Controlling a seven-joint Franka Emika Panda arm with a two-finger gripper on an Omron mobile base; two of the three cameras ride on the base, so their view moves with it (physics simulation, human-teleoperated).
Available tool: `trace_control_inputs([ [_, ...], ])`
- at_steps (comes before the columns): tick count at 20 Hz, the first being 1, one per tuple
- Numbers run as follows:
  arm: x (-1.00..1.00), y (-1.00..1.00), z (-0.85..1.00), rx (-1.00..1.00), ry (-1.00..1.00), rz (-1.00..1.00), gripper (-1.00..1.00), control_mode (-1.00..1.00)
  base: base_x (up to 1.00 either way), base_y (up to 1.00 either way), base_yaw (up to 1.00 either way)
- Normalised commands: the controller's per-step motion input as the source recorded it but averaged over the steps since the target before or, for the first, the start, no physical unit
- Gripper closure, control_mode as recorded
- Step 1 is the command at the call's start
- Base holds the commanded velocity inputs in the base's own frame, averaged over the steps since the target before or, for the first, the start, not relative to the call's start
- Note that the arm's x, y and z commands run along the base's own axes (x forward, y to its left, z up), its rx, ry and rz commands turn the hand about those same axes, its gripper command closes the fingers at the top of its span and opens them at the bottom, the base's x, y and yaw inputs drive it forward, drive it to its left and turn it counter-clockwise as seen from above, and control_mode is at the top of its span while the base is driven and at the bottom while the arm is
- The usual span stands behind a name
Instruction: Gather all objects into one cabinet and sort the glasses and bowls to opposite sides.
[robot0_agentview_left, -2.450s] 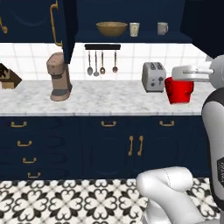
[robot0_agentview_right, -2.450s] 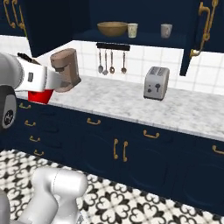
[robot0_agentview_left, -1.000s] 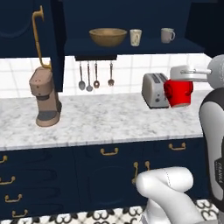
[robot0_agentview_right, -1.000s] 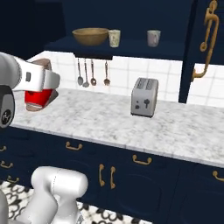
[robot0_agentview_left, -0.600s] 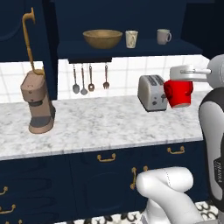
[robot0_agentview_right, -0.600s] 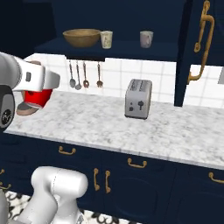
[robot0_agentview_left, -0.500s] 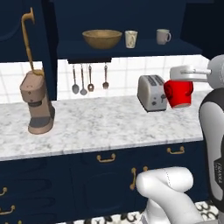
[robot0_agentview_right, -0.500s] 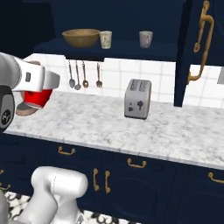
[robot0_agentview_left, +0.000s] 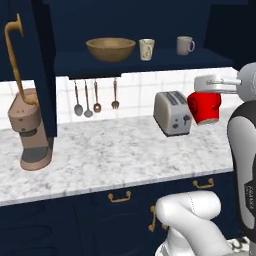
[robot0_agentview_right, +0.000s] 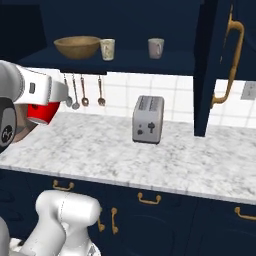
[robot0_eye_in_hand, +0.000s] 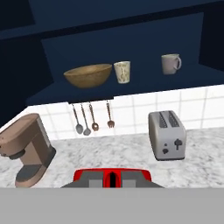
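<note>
My gripper (robot0_agentview_left: 206, 90) is shut on the glossy red cup (robot0_agentview_left: 204, 107), held in the air over the counter right of the toaster; the same red cup (robot0_agentview_right: 42, 113) hangs at the left in the right base view and its rim (robot0_eye_in_hand: 112, 173) lies just before the hand. On the shelf of the open navy cabinet (robot0_agentview_left: 165, 62) stand the wooden bowl (robot0_agentview_left: 110, 49), the cream patterned mug (robot0_agentview_left: 146, 49) beside it and the grey-white mug (robot0_agentview_left: 184, 45) further right. The hand view shows the bowl (robot0_eye_in_hand: 88, 75), cream mug (robot0_eye_in_hand: 122, 71) and grey-white mug (robot0_eye_in_hand: 170, 64) above.
A silver toaster (robot0_agentview_left: 172, 113) and a brown coffee machine (robot0_agentview_left: 29, 129) stand on the marble counter (robot0_agentview_left: 110, 155). Utensils (robot0_agentview_left: 94, 98) hang under the shelf. Open cabinet doors with brass handles (robot0_agentview_left: 15, 55) (robot0_agentview_right: 227, 65) flank the shelf.
The base has driven closer to the counter, so the whole scene has shifted and grown. The gripper still holds the red cup in the same pose.
</note>
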Motion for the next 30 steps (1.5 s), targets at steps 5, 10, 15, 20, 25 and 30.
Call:
trace_control_inputs([
  [5,0.00,0.00,0.00,0.00,0.00,0.00,1.00,1.00,0.35,0.00,0.00],
  [10,0.00,0.00,0.00,0.00,0.00,0.00,1.00,1.00,0.24,0.00,0.02],
  [15,0.00,0.00,0.00,0.00,0.00,0.00,1.00,1.00,0.41,0.00,0.06],
  [20,0.00,0.00,0.00,0.00,0.00,0.00,1.00,1.00,0.46,0.00,0.03],
  [25,0.00,0.00,0.00,0.00,0.00,0.00,1.00,1.00,0.18,0.00,0.00],
  [30,0.00,0.00,0.00,0.00,0.00,0.00,1.00,1.00,-0.04,0.05,0.00],
])
